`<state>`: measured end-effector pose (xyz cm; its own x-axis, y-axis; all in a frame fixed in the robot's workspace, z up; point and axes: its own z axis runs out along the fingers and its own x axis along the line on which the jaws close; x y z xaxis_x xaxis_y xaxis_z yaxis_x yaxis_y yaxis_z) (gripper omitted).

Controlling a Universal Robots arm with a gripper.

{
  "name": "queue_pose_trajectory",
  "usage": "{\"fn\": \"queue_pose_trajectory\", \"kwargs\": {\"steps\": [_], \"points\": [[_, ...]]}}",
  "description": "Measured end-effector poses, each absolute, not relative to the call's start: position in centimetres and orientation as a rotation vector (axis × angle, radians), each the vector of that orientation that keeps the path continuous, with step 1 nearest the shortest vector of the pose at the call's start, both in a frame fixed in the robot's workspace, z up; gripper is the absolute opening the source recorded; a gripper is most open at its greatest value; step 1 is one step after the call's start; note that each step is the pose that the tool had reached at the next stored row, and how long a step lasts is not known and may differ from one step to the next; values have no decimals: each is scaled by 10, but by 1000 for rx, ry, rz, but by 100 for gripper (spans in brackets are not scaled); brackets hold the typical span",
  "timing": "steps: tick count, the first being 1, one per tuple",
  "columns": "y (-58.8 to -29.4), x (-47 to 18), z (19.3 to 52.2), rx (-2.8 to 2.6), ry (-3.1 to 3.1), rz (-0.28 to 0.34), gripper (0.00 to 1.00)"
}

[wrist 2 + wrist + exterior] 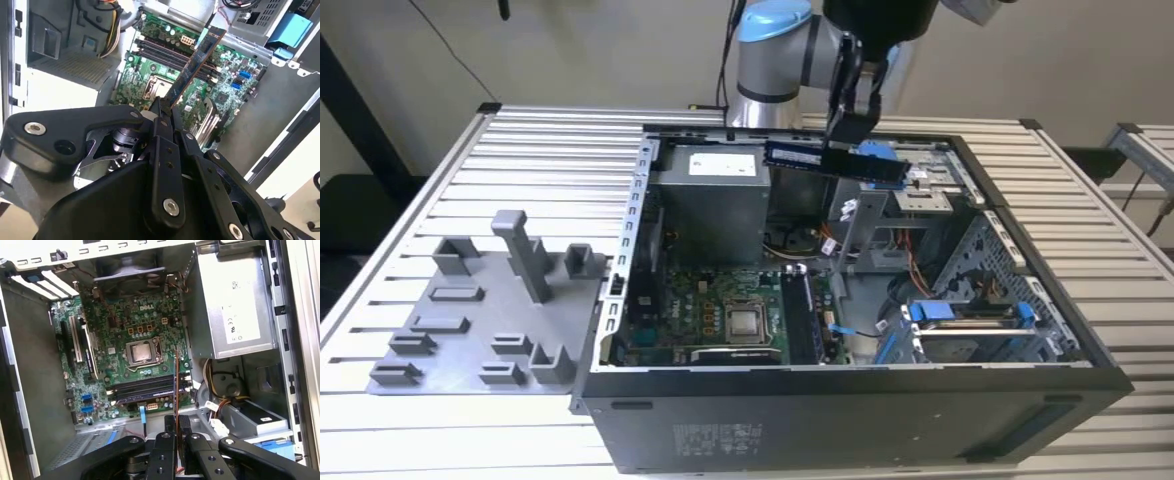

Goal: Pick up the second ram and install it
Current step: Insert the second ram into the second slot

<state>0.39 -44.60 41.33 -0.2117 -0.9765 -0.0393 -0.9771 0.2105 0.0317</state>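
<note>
Closest up is the gripper (pixel 162 107), black and chunky, and it is pinched tight on the second ram (pixel 197 62). In the first wrist view the stick (pixel 176 385) shows edge-on, thin as a line, poking out from the gripper (pixel 176 422).

From the exterior view, the gripper (pixel 850 125) holds the dark stick (pixel 834 160) on edge, up high over the open computer case (pixel 854 410). It touches nothing but the gripper. The grey holder tray (pixel 467 330) sits on the table at the exterior view's left, well apart.

Down inside lies the green motherboard (pixel 107 352), with the long dark ram slots (pixel 145 387) just beside the shiny processor (pixel 141 351).

I think the trick now is to be neat. The long edge of the stick should run the same way as a slot, right above it, not crooked. It should go straight down, with no tilt, and be pushed evenly so both ends seat. The metal drive cage (pixel 921 195) is near, so the arm needs room.
</note>
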Motion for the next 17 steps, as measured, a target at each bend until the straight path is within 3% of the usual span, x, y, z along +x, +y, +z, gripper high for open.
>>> {"fn": "queue_pose_trajectory", "kwargs": {"steps": [17], "points": [[-446,4,413,-1831,2535,76,14]]}}
